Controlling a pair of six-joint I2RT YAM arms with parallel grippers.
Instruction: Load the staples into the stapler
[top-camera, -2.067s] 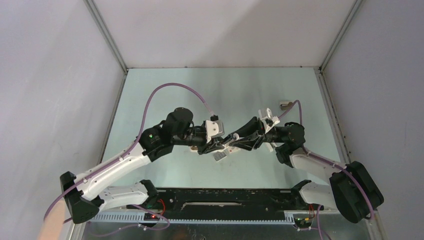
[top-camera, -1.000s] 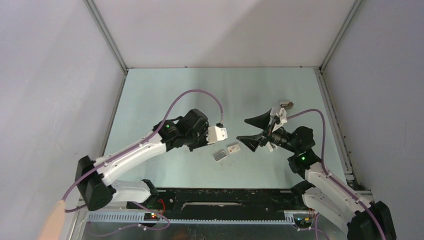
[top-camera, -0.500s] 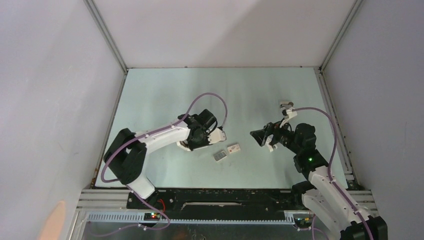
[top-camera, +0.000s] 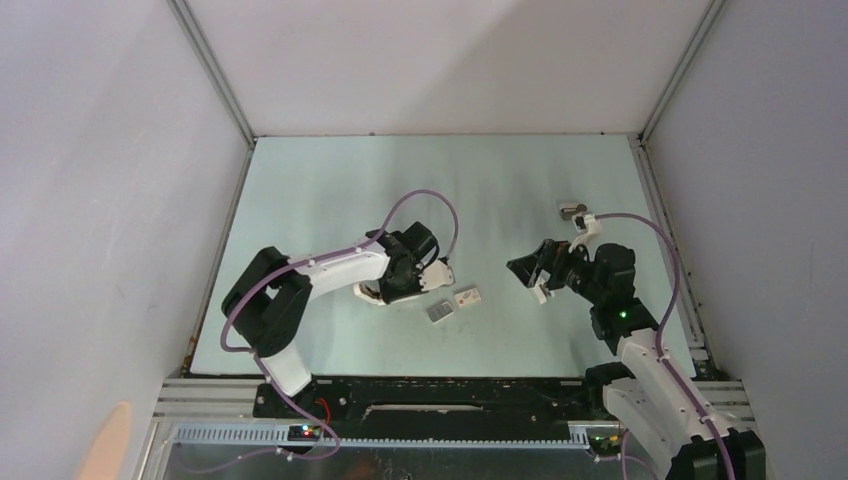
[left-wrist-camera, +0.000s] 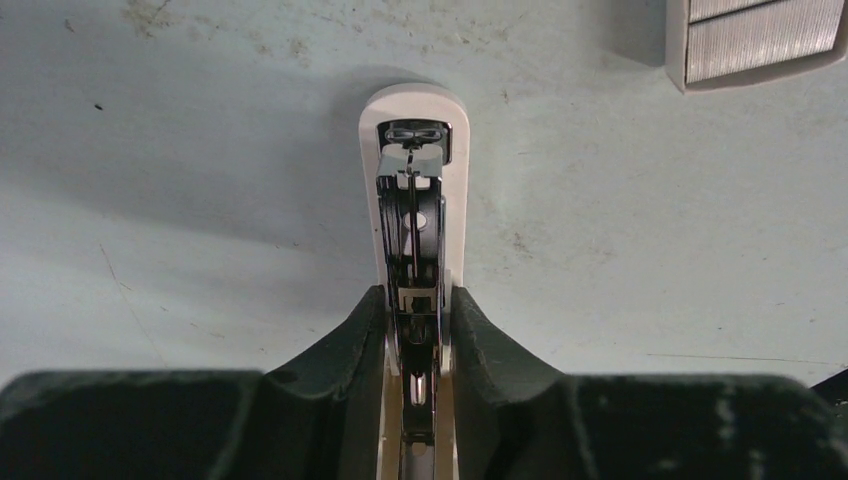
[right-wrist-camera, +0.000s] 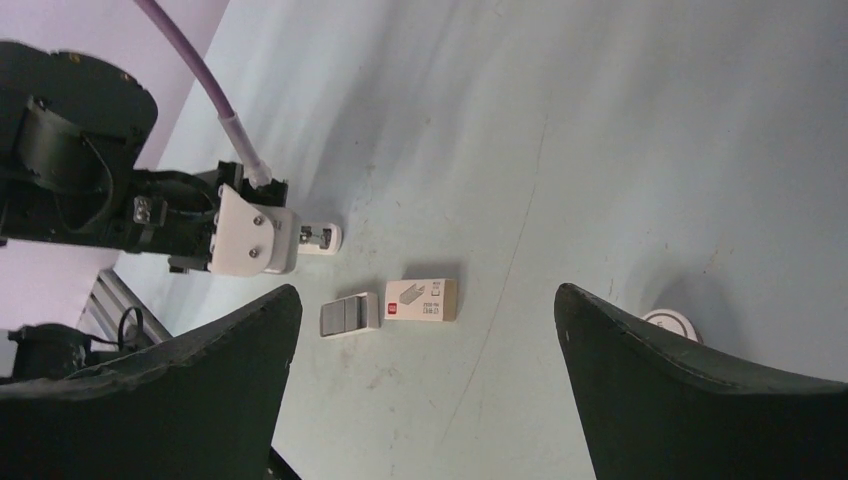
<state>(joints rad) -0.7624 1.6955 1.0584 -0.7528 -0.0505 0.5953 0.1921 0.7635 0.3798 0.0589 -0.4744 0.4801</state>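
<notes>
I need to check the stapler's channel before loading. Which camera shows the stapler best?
The left wrist view: the stapler fills the centre, its metal channel visible, pinched by the left tool. The right wrist view shows only its white tip beyond that tool; in the top view the arm hides nearly all of it.

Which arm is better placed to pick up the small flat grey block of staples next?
Right. The right gripper hangs open and empty, facing the grey block of staples on the table, while the left gripper is shut on the white plastic stapler.
</notes>
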